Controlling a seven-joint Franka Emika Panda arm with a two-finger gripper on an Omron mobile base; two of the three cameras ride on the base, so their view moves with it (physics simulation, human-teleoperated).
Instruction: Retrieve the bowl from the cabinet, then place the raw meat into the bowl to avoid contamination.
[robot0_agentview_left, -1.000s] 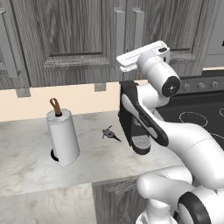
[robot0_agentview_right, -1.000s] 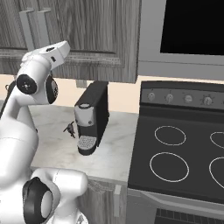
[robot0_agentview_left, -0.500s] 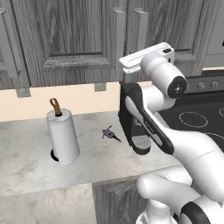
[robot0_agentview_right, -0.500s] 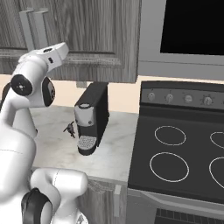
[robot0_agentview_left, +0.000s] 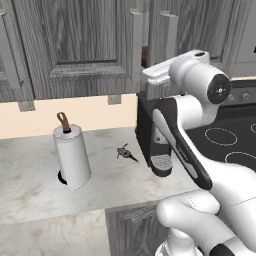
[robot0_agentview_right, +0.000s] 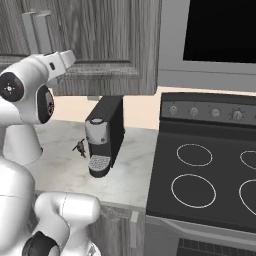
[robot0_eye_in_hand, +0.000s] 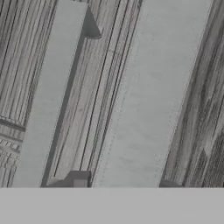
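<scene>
No readable text, label, brand, number or sign anywhere I look. Stove (robot0_agentview_right: 210, 165) panel has knobs with marks too small to read. Coffee machine (robot0_agentview_right: 104, 134) front carries no legible logo. Cabinet (robot0_agentview_left: 85, 45) doors plain wood grain.

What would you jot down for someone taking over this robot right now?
Claw: up at the cabinet, facing its two bar handles at close range; whether it is open or shut cannot be told.
Things: the raw meat lies on the counter, between the paper-towel roll and the coffee machine.
Done: right-hand cabinet door pulled partly open; nothing fetched yet.
Left: finish opening the door, bring out the bowl, set it down, put the meat in it.
</scene>
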